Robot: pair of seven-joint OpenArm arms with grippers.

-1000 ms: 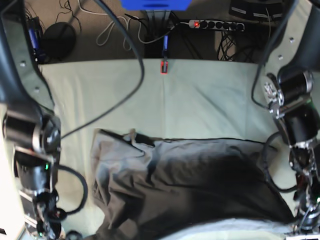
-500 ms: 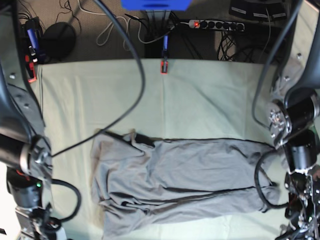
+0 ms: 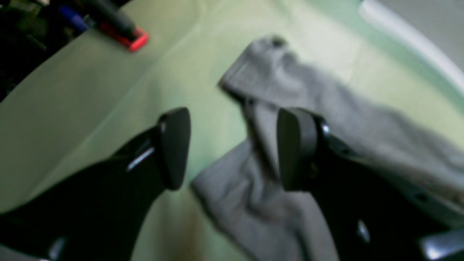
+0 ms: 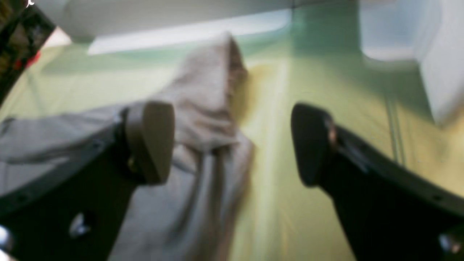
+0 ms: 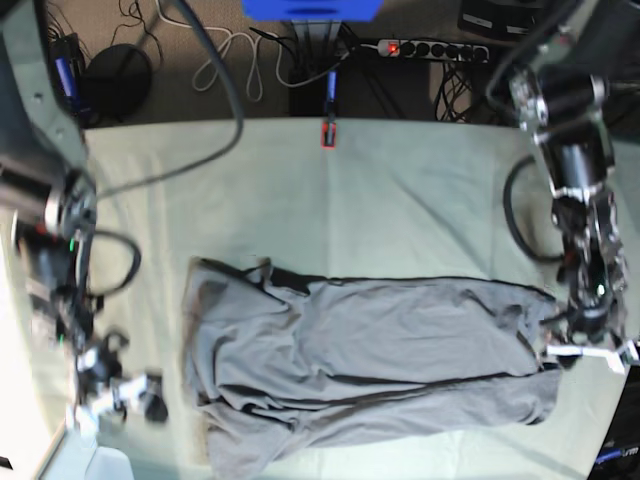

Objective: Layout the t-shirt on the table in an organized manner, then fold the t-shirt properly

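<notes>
- At lower left of the base view: right gripper (image 5: 120,395), jaws spread, empty, just off the shirt's left edge.
- Across lower centre: wrinkled dark grey cotton t-shirt (image 5: 360,360), lying lengthwise on pale green cloth-covered table (image 5: 400,200).
- At right edge: left gripper (image 5: 585,345), jaws spread, at the shirt's right end.

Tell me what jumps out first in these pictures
The grey t-shirt lies spread and wrinkled across the near half of the pale green table. The left gripper hangs open at the shirt's edge on the base view's right, and the right gripper is open beside the opposite edge. A red clamp marks the table's far edge.
</notes>
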